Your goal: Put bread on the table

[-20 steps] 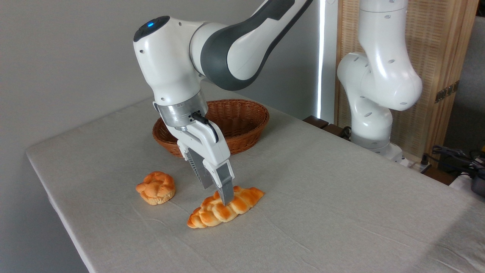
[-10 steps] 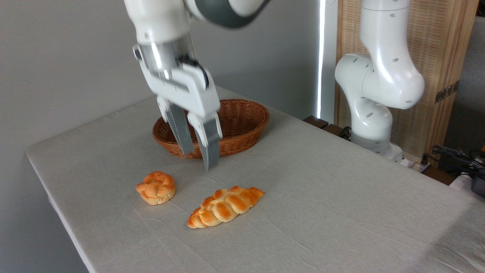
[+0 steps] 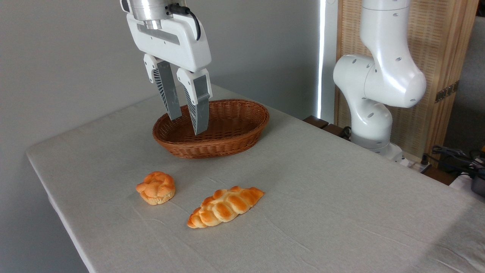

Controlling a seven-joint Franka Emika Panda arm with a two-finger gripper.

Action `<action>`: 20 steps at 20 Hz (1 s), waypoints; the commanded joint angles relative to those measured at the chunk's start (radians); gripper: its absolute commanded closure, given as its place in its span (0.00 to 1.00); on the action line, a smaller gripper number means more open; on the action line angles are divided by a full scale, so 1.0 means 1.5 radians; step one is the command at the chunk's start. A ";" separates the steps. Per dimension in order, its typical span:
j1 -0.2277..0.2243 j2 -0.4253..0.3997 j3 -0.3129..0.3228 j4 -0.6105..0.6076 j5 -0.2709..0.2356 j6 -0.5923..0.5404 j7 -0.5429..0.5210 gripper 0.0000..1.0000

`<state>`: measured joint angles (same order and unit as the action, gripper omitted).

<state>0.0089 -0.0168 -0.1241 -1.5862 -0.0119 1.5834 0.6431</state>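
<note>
The bread [image 3: 225, 206], a long braided golden-orange loaf, lies flat on the table [image 3: 322, 197], which is covered in a light grey-beige cloth. My gripper [image 3: 187, 125] hangs well above the loaf, in front of the wicker basket. Its two fingers point down and stand apart, open, with nothing between them. Nothing touches the loaf.
A brown oval wicker basket [image 3: 212, 127] stands at the back of the table, nothing visible inside. A small round knotted bun [image 3: 156, 187] lies left of the loaf. The robot's white base [image 3: 373, 110] rises at the right, past the table's far edge.
My gripper has let go of the bread, lifted straight off it, and kept going almost straight up. The loaf stays where it lay.
</note>
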 commanded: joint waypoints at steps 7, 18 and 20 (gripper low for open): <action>0.004 0.014 0.039 0.046 0.000 -0.030 0.037 0.00; -0.022 0.012 0.059 0.037 0.000 -0.032 0.036 0.00; -0.032 0.012 0.069 0.037 0.000 -0.037 0.039 0.00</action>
<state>-0.0004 -0.0033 -0.0625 -1.5462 -0.0116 1.5655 0.6857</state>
